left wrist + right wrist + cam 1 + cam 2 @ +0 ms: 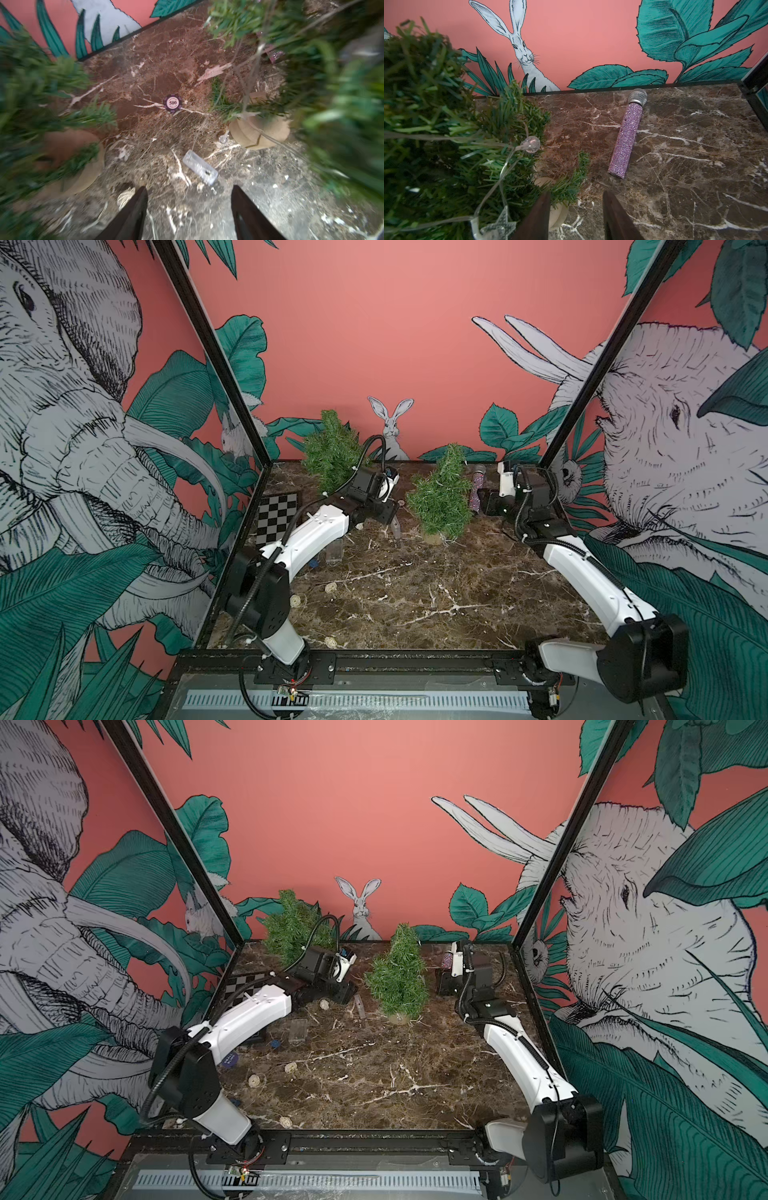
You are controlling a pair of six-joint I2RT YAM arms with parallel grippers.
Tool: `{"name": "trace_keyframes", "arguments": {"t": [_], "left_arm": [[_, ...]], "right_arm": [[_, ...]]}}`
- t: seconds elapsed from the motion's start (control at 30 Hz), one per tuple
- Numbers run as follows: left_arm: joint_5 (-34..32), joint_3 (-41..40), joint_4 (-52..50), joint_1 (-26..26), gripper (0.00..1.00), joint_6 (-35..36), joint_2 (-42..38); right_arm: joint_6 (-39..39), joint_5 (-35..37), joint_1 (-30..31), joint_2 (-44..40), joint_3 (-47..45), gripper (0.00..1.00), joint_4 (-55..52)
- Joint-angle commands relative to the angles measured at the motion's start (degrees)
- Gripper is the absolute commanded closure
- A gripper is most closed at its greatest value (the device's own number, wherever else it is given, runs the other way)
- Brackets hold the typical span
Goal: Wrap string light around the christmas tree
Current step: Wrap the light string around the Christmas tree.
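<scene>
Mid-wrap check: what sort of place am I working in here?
Probably a staged robot test cell, not a home: a marble-look tabletop boxed by a black frame, a printed jungle backdrop, and a checkerboard lying flat.

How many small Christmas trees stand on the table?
2. The back tree stands at the far left; the middle tree stands nearer and more central. None seems hidden.

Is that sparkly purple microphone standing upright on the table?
No, the microphone lies flat on its side on the marble table.
</scene>
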Motion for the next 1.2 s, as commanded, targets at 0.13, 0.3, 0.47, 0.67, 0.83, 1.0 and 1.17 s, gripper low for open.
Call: {"name": "trace_keyframes", "arguments": {"t": [0.13, 0.3, 0.47, 0.67, 0.83, 1.0, 1.17], "left_arm": [[7.87, -0.38, 11.4, 0.35, 0.36, -2.58, 7.38], [8.6, 0.15, 14.31, 0.33, 0.44, -3.09, 11.99], [10.35, 0.43, 12.26, 0.38, 0.78, -3.37, 11.48], [8.86, -1.35, 5.55, 1.48, 1.0, -4.79, 3.94], [13.01, -0.81, -1.19, 1.47, 1.0, -7.89, -1.26], [13.59, 1.84, -6.96, 1.47, 1.0, -9.05, -7.01], [14.21, 10.07, -12.5, 1.51, 1.0, -10.39, -6.03]], "right_arm": [[2.4, -1.01, 1.47, -4.93, -2.05, 0.57, -0.25], [3.1, -0.73, 1.99, -6.44, -3.27, 0.58, -0.01], [3.38, -0.68, 2.52, -6.66, -3.64, 0.58, -0.08], [3.19, -0.49, 2.69, -6.62, -4.2, 0.58, 0.59], [4.0, -0.97, 2.96, -5.95, -4.26, 0.58, 1.55], [3.66, -0.73, 2.96, -6.0, -4.34, 0.58, 1.49], [4.22, -1.09, 3.13, -5.11, -4.17, 0.58, 2.31]]}}
